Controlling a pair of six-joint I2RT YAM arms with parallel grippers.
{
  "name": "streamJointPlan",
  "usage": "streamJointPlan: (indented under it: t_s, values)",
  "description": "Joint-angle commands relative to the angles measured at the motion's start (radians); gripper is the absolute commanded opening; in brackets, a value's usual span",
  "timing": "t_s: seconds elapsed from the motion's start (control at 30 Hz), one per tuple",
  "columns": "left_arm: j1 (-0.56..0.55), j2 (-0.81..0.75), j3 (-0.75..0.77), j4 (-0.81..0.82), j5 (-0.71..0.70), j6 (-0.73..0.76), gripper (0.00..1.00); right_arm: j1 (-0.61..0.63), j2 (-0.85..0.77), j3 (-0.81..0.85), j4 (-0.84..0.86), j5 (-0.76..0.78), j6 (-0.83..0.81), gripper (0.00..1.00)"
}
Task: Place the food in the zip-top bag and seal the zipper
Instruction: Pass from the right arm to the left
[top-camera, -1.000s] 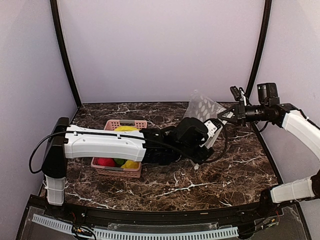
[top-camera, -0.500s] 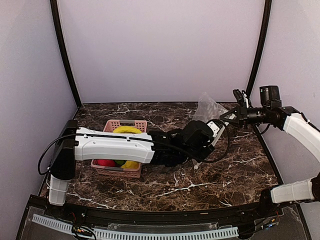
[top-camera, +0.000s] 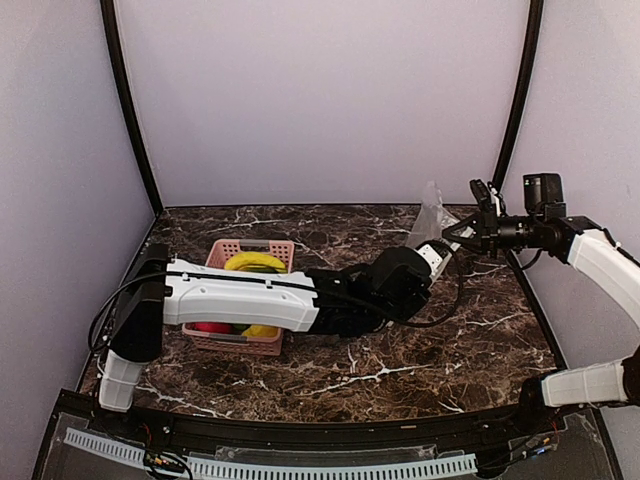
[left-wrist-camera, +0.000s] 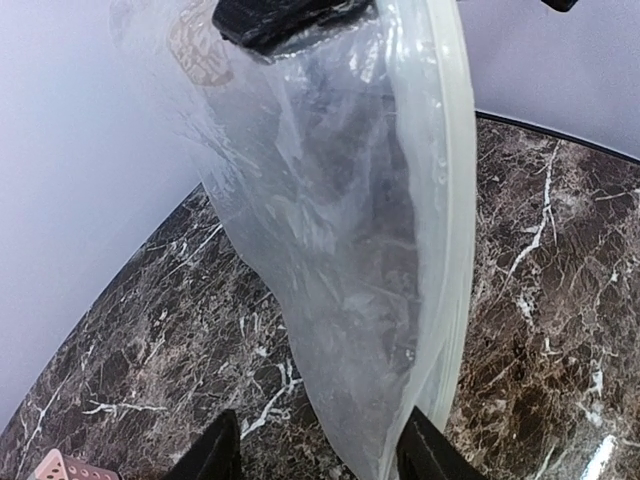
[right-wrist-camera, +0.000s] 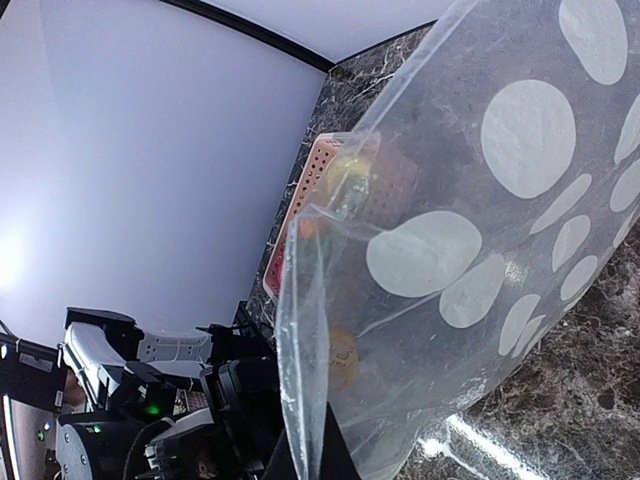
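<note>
bag (top-camera: 432, 205) hangs far right, r gripper (top-camera: 472, 228) clamped on its top, l gripper (left-wrist-camera: 320, 452) jaws apart astride its low end; food (top-camera: 250, 262) is in basket (top-camera: 232, 246). film looks light, floppy, slick: pinch by stiffer zipper (left-wrist-camera: 456, 200).

No lettering, label, brand or number is legible anywhere, the clear plastic zip-top bag (right-wrist-camera: 520, 200) included.

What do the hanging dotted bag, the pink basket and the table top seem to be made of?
Clear polka-dot bag: thin plastic film, glossy; it wrinkles and shows things through.
Pink slotted basket: probably rigid moulded plastic, from its even slotted walls.
Dark table top: marble look with white veins, slightly shiny; possibly only a printed laminate.
</note>
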Motion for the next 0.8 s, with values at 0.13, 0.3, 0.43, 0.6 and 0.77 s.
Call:
streamJointPlan:
  t_s: [0.13, 0.3, 0.43, 0.6, 0.77]
  values:
    - [0.015, 0.09, 0.108, 0.071, -0.031, 0.07, 0.5, -0.02, 0.013, -0.019, 0.046, -0.034, 0.044, 0.01]
    - [0.017, 0.117, 0.132, 0.132, -0.023, 0.104, 0.31, -0.027, 0.028, -0.023, 0.056, -0.024, 0.049, 0.03]
    - [0.021, 0.125, 0.134, 0.159, -0.079, 0.085, 0.09, -0.027, 0.048, -0.014, 0.073, -0.033, 0.05, 0.04]
    - [0.04, 0.103, 0.118, 0.128, -0.066, -0.009, 0.01, -0.026, 0.107, 0.043, 0.063, -0.05, -0.008, 0.15]
    - [0.077, 0.002, -0.009, 0.165, -0.042, -0.201, 0.01, -0.026, 0.167, 0.197, -0.048, 0.024, -0.215, 0.49]
